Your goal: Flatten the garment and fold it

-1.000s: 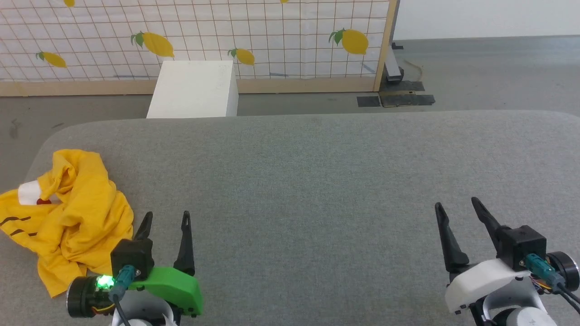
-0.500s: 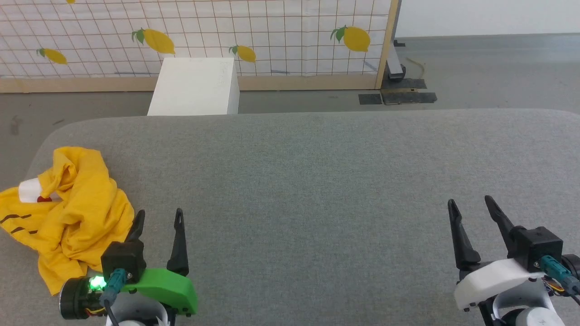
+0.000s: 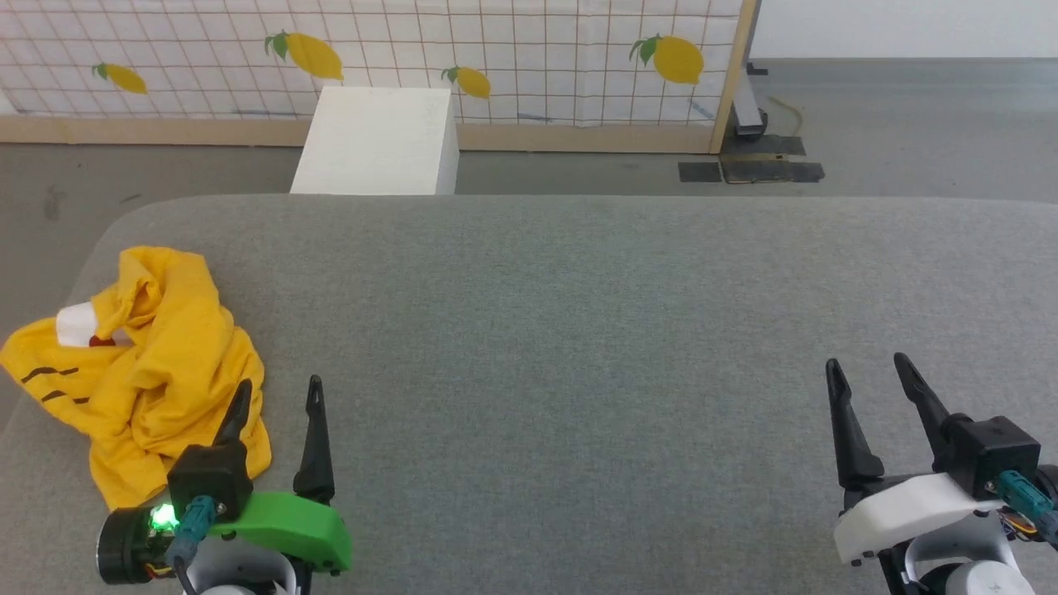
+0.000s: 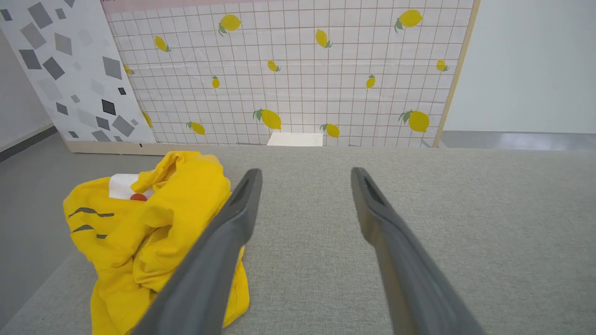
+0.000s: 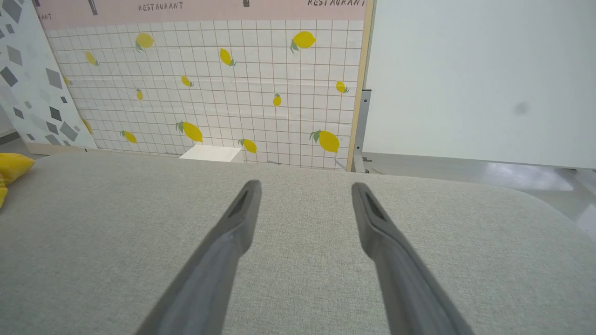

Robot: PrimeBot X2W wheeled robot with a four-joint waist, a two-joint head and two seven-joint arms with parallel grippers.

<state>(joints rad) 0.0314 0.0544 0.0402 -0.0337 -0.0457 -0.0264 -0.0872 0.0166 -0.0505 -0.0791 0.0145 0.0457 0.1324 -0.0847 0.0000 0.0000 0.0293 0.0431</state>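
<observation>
Lying crumpled at the left end of the bench (image 3: 579,330), the garment (image 3: 157,364) is one mustard-yellow heap, with a white patch, a red dot and dark stripes showing on its left side. Just beside it is the left hand (image 3: 278,383), both fingers spread wide and holding nothing. Its outer finger (image 3: 233,417) crosses the heap's near right edge in the head view; it is not touching the cloth.

Against a second ago, the whole head view has shifted, so the camera moved. Even so, the left hand is nearer the cloth. The heap's shape is unchanged.

The right hand (image 3: 864,360) is well apart at the bench's right, fingers spread, empty, placed much as before.

Count: one garment, two hands, one white box (image 3: 376,140) beyond the bench, more than ten lemons on the grid panel (image 3: 537,49).
</observation>
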